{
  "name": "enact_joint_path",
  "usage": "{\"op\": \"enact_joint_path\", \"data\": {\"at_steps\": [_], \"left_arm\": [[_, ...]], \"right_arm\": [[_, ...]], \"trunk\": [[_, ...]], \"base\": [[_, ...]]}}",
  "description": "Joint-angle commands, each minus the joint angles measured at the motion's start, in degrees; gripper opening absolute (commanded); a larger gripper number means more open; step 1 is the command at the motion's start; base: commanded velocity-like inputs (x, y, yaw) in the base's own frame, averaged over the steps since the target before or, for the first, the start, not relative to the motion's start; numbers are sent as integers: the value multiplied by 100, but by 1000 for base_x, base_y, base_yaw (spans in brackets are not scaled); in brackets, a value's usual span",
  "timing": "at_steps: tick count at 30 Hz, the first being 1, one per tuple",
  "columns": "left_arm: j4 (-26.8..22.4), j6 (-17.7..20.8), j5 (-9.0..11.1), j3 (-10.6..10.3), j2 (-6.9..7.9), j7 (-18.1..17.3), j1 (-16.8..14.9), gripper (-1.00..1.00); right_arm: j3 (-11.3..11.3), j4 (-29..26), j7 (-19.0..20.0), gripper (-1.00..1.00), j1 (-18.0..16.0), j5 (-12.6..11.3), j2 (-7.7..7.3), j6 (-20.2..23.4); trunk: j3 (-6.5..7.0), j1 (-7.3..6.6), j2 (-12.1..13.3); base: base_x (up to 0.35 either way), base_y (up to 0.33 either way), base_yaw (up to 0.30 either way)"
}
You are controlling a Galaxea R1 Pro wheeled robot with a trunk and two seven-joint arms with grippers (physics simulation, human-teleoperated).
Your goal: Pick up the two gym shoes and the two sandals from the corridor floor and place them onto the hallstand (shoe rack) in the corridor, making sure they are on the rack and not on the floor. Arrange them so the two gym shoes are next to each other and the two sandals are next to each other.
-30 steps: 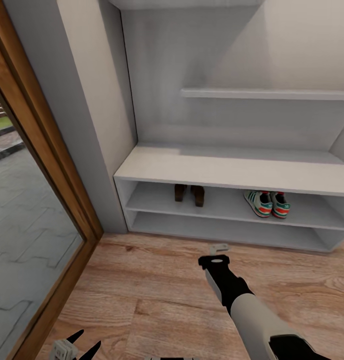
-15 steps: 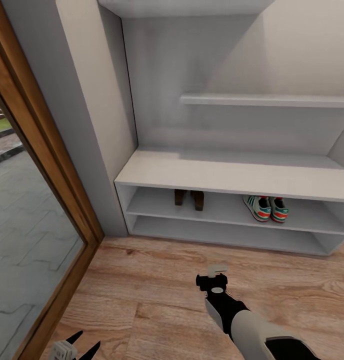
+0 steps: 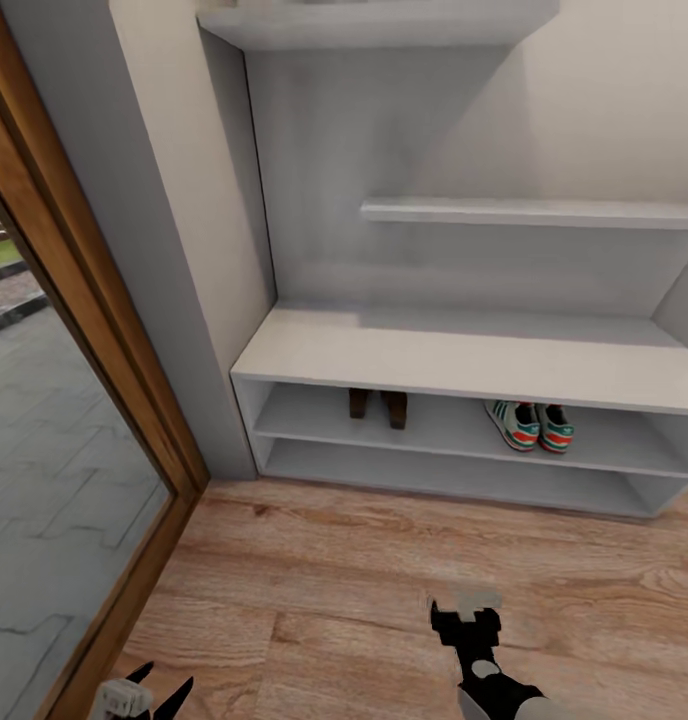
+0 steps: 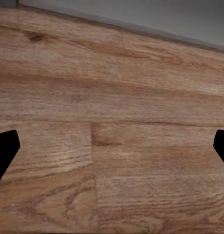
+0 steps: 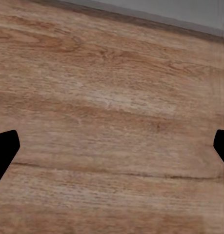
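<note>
Your right gripper [image 3: 476, 612] hovers low over the corridor floor [image 3: 314, 580], its jaws spread wide and empty, bare planks between its fingertips [image 5: 4, 148]. Your left gripper [image 3: 144, 690] sits off to its left, wide apart too, holding nothing. Ahead of and above your right gripper, on the hallstand [image 3: 454, 362], both pairs rest on the upper shelf: the two sandals [image 3: 378, 405] side by side straight ahead, the two gym shoes [image 3: 530, 424] side by side further right.
</note>
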Motion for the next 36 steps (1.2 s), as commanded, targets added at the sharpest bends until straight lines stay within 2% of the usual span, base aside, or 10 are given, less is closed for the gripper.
{"op": "enact_joint_path", "data": {"at_steps": [1,3,4,6,11,14,15,18,26,36], "left_arm": [[14,-11,13,2,0,140,-4,100],[20,-15,11,1,0,223,-2,100],[73,-21,8,-1,0,402,2,100],[189,-30,9,3,5,507,4,100],[474,-60,23,6,8,747,5,100],[617,-85,35,6,4,976,5,100],[674,-95,30,3,-6,1147,5,100],[701,-95,18,0,-20,1231,5,100],[745,-97,8,-2,-44,1280,5,100],[755,-93,16,6,-35,1298,5,100]], "right_arm": [[10,10,100,100,248,68,-120,-396],[10,11,229,100,351,70,-171,-588],[10,13,545,100,536,67,-315,-907],[10,13,708,100,676,59,-451,-1014],[3,13,815,100,1001,43,-588,-1101],[3,13,824,100,1138,43,-602,-1201],[2,13,823,100,1238,41,-608,-1383],[1,13,821,100,1327,39,-647,-1612],[-1,13,811,100,1403,38,-711,-1862],[1,13,807,100,1418,49,-664,-1910]], "trunk": [[15,-24,40],[51,-68,120],[69,-89,160],[105,-133,240],[194,-243,441],[248,-309,561],[266,-331,601],[320,-397,722],[464,-573,1043],[643,-792,1444]], "base": [[0,0,0],[0,0,0],[0,0,0],[0,0,0],[0,0,0],[0,0,0],[0,0,0],[0,0,0],[0,0,0],[0,0,0]]}}
